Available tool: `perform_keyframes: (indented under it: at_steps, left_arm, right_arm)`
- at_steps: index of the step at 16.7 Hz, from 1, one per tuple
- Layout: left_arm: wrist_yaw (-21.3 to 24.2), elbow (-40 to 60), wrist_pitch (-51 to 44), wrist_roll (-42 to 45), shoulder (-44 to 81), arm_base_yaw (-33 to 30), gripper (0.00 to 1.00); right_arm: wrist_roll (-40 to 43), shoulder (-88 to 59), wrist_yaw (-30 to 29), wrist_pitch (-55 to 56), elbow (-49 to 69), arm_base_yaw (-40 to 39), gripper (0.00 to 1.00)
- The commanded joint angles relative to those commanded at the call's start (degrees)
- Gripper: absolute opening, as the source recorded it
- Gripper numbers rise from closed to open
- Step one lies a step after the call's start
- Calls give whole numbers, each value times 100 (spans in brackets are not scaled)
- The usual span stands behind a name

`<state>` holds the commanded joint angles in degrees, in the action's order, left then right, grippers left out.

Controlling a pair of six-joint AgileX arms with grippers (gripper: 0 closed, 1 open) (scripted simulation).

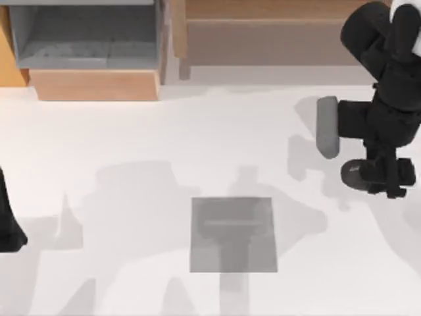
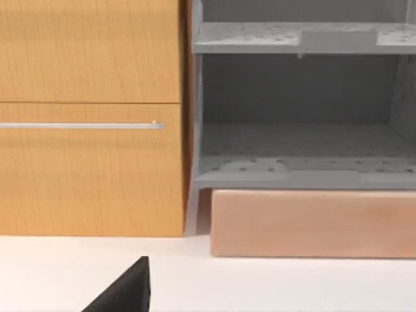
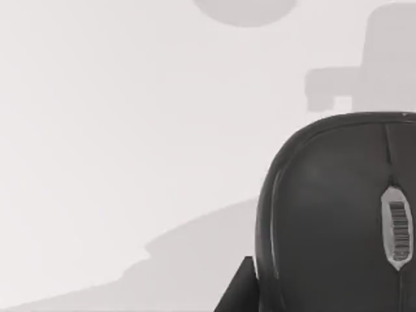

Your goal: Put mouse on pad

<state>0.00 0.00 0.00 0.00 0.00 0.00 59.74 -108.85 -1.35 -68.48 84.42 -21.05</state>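
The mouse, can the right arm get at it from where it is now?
Probably yes. The right gripper is right over the mouse at the table's right side, with nothing between them.

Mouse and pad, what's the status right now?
Right gripper over the mouse, table's right side. Pad bare, front centre. Left arm parked at left edge.

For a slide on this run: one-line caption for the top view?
Right gripper over the mouse at the table's right, pad waiting bare at centre, left arm parked at the left edge.
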Motion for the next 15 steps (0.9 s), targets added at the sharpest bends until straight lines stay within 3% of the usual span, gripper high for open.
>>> perform_keyframes:
  at_steps: [9, 15]
  left_arm:
    - [0, 0, 0, 0, 0, 0, 100]
    - [0, 0, 0, 0, 0, 0, 100]
  right_arm:
    - [-6834, -1264, 196, -322, 1187, -1793, 0]
    - [-9863, -1508, 241, -184, 1670, -2287, 0]
